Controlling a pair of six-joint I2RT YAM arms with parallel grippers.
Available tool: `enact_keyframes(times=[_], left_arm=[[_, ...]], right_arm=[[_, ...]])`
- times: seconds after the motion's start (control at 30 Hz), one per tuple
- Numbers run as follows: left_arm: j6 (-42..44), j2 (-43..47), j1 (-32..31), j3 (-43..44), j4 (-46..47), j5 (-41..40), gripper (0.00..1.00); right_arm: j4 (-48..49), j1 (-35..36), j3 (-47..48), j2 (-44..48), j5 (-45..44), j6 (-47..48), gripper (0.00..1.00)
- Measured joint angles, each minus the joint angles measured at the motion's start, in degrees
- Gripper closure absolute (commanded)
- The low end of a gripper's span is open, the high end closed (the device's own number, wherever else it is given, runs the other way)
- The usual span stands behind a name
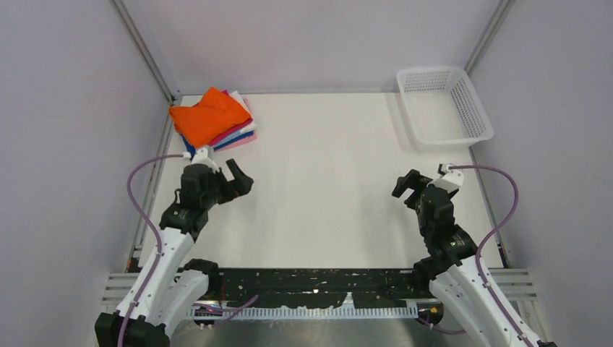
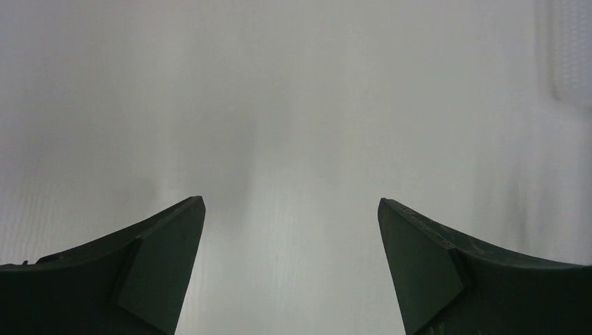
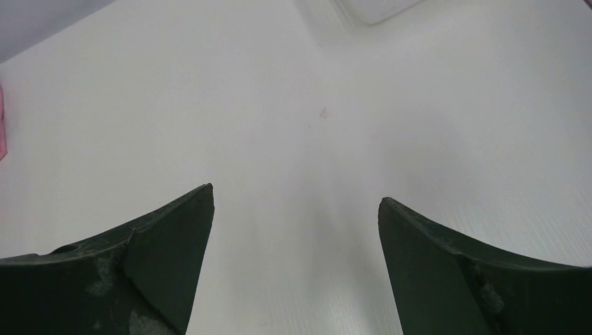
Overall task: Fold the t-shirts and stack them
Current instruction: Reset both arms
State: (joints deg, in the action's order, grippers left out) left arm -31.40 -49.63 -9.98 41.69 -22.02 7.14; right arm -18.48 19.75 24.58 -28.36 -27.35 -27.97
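Observation:
A stack of folded t-shirts sits at the table's far left corner, the bright orange t-shirt (image 1: 210,116) on top, with magenta, white, blue and pink (image 1: 240,139) edges showing beneath. My left gripper (image 1: 241,178) is open and empty, just in front of and right of the stack. In the left wrist view it (image 2: 291,204) faces bare table. My right gripper (image 1: 406,188) is open and empty at the right, and in the right wrist view it (image 3: 296,202) faces bare table. A pink sliver of cloth (image 3: 2,132) shows at that view's left edge.
A white plastic mesh basket (image 1: 473,108) stands empty at the far right corner; it also shows in the left wrist view (image 2: 574,49) and the right wrist view (image 3: 377,8). Grey walls and metal posts enclose the white table (image 1: 318,181). A black strip lines the near edge.

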Motion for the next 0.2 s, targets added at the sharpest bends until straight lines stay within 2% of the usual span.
enact_keyframes(times=[0.1, 0.2], left_arm=[[-3.15, 6.75, -0.13, -10.47, -1.38, -6.49, 0.01], [-4.35, 7.69, -0.13, -11.02, -3.85, -10.49, 0.01]], right_arm=[[0.0, 0.0, -1.09, 1.86, 0.13, -1.16, 0.05], [-0.11, 0.0, -2.97, 3.45, 0.33, -2.01, 0.05]])
